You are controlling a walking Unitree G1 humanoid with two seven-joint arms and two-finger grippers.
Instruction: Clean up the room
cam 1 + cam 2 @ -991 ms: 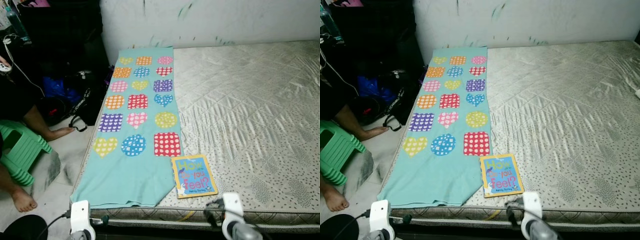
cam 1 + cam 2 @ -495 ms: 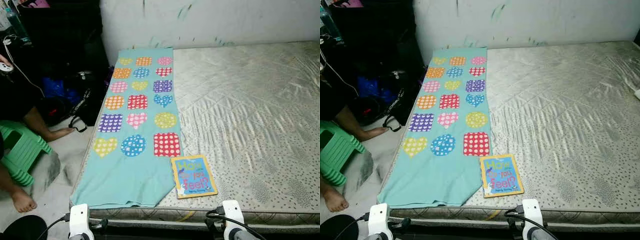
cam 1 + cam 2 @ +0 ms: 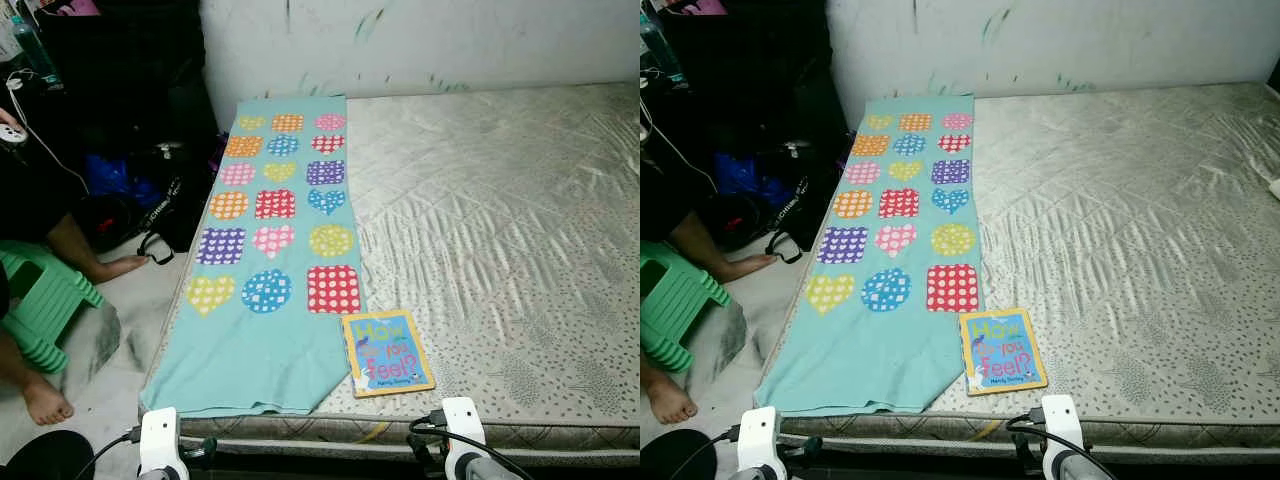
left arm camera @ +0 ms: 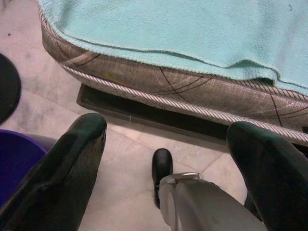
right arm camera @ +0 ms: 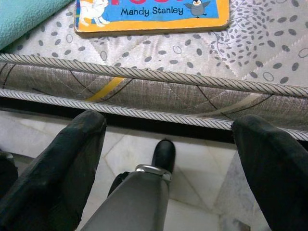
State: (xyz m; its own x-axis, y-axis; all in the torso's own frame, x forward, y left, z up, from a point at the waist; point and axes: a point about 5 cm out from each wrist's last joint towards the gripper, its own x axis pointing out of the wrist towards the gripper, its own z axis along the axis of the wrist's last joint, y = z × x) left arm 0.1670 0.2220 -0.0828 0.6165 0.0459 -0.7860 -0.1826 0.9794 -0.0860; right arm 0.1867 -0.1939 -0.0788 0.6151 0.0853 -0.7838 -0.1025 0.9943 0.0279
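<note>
Book: a picture book (image 3: 388, 350) lies flat near the front edge of the mattress (image 3: 500, 230), its left edge just beside the turquoise blanket (image 3: 275, 250).
Right gripper: the right gripper (image 5: 168, 159) hangs low over the floor before the mattress side, fingers spread wide and holding nothing; the book sits above and beyond the jaws, apart from them.
Left gripper: the left gripper (image 4: 168, 163) is likewise spread and empty, below the blanket's hem.
Bystander: a person's bare feet (image 3: 45, 400) rest by a green stool (image 3: 40, 300) to the left of the bed.
</note>
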